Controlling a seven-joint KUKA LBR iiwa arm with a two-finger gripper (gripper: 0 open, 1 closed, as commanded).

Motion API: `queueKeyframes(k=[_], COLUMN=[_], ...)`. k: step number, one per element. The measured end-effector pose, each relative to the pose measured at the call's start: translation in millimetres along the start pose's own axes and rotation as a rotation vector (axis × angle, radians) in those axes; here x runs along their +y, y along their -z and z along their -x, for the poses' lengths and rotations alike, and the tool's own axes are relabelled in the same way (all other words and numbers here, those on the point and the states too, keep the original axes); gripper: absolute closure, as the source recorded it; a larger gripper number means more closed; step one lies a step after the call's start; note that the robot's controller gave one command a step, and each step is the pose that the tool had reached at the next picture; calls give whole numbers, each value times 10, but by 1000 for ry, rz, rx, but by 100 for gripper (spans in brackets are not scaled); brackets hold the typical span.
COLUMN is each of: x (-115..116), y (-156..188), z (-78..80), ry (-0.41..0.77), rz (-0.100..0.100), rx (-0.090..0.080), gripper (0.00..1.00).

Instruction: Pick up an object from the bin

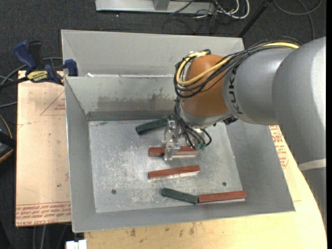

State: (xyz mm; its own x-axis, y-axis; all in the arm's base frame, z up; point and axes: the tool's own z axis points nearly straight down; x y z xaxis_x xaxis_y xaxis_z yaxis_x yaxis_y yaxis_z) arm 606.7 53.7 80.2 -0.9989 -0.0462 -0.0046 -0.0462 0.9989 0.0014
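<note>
My gripper (171,145) is low in the middle of the bin, under the orange wrist cover. It stands right on a short red-brown bar (155,151) that lies crosswise, with the bar's left end sticking out from beneath it. A dark green, slightly curved piece (150,126) lies just up and left of the gripper, near the back wall. A second red-brown bar (174,173) lies parallel, a little nearer the front.
Two pieces, a dark green one at the left and a red-brown one at the right (207,196), lie end to end along the front of the bin floor. The arm and its cables cover the bin's right rear part. The left half of the floor is bare metal.
</note>
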Motion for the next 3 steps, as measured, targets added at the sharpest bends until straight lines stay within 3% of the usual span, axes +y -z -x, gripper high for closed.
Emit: queueKeyframes(k=[1,2,3], x=[-727,-728,-849], y=[284,284,1528], z=[443,443,262], ry=[175,174,171], rz=[0,0,0], rx=[1,2,1], gripper=[100,100,100])
